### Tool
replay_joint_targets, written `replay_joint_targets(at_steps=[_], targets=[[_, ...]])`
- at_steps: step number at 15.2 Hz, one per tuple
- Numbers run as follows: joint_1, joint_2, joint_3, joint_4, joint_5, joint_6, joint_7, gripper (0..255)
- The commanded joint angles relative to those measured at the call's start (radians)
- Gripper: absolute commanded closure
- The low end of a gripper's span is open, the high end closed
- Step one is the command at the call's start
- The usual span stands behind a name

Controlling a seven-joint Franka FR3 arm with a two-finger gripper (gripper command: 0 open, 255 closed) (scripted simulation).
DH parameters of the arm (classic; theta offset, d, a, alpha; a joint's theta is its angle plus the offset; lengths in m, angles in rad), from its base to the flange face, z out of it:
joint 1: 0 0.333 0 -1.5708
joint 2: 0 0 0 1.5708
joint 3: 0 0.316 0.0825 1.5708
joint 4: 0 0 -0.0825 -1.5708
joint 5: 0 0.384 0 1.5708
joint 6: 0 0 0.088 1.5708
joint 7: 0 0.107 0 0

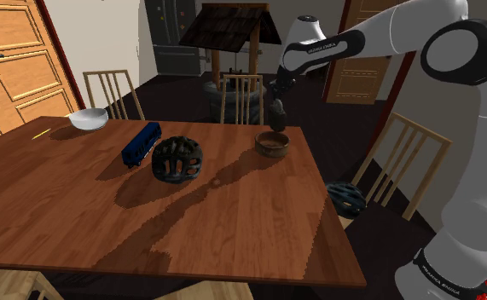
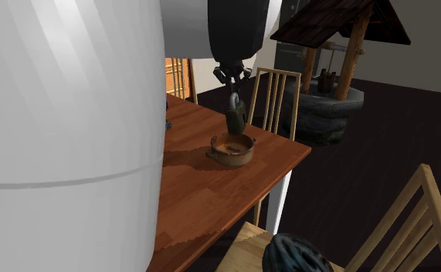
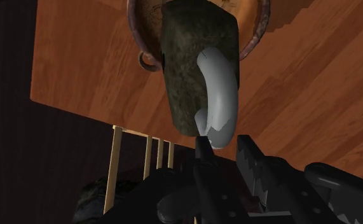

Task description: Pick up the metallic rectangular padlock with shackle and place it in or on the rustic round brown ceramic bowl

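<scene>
Plainly, the hand (image 1: pixel 275 99) is clamped on the grey shackle (image 3: pixel 219 95) of the padlock (image 1: pixel 277 116), so the dark body hangs below the fingers, right of centre in the shoulder view. It hovers just above the brown bowl (image 1: pixel 272 143), near the surface's (image 1: pixel 105 213) far corner, apparently not touching it. Gripping the shackle likely lets the body drop straight in; release seems next.

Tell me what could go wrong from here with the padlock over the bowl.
The gripper pinches only the end of the shackle, so the padlock could swing or slip early.
It hangs above the bowl, not in it; dropped from there, it may bounce out.
The bowl sits near the edge of the table, so a knock might push it off.
</scene>
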Motion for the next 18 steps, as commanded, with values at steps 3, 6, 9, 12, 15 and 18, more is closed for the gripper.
replay_joint_targets(at_steps=[3,6,9,12,15,18], targets=[[0.001,0.012,-0.004,-0.034,-0.009,0.047,0.009,255],[0.002,0.023,-0.008,-0.059,-0.017,0.082,0.017,255],[0.004,0.035,-0.012,-0.081,-0.025,0.117,0.026,255],[0.006,0.049,-0.017,-0.101,-0.034,0.15,0.034,255],[0.009,0.065,-0.022,-0.119,-0.044,0.183,0.044,255],[0.012,0.08,-0.028,-0.133,-0.053,0.212,0.052,255]])
